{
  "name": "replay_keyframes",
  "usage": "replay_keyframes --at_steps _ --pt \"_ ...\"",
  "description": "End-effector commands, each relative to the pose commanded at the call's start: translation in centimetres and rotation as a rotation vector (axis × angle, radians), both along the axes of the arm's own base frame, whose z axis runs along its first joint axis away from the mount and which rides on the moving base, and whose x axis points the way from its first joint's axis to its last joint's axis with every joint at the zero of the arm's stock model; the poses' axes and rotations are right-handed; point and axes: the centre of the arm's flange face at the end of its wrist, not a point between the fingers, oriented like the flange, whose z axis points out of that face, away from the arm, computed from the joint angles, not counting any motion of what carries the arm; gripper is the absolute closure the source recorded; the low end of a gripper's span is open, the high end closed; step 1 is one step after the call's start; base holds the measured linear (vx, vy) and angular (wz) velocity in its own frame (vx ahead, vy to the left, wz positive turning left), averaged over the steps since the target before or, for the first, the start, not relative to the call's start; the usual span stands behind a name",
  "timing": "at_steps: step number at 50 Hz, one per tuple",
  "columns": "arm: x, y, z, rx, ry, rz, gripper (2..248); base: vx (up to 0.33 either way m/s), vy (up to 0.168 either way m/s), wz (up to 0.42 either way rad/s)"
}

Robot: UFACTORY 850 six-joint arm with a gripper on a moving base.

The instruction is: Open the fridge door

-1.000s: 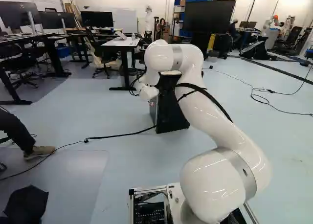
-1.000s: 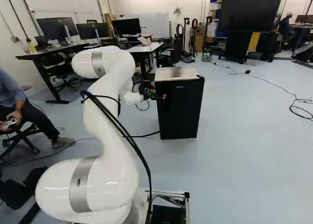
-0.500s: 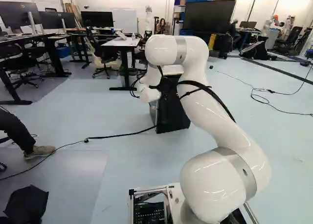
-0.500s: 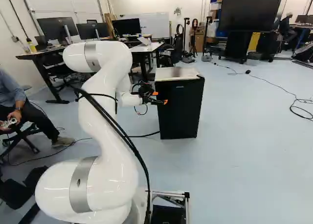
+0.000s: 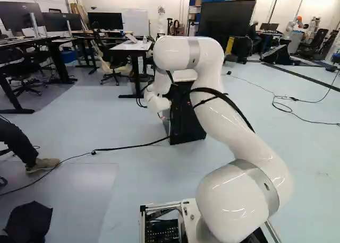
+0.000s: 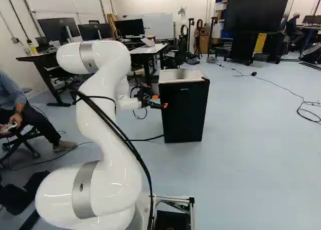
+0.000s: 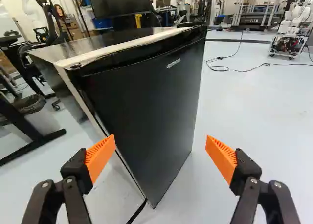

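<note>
Approach seems in hand; orange-padded black gripper [image 7: 161,145] stands wide open, empty; boxy black fridge [image 6: 184,112] waits at twelve o'clock from the glossy white arm [image 6: 103,114], its flat door [image 7: 146,101] shut; next, probably, one fingertip must work into the seam at the gripper's eleven o'clock.

Black fridge [image 7: 142,94] ahead, closed door, orange-padded fingers [image 7: 101,157] spread apart

A robotics lab — another robot [image 7: 297,14], monitors [image 5: 105,20], whiteboard [image 5: 135,22], floor cables [image 5: 127,147]
</note>
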Motion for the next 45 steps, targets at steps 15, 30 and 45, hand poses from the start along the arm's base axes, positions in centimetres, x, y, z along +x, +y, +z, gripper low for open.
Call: replay_keyframes --at_steps 15,30,45 --pt "1.7 2.0 -0.2 0.000 -0.038 0.020 3 0.000 0.000 0.000" --pt "3.7 3.2 -0.4 -0.002 -0.081 0.023 3 0.000 0.000 0.000" --pt "5.4 3.7 -0.5 -0.006 -0.120 0.016 3 0.000 0.000 0.000"
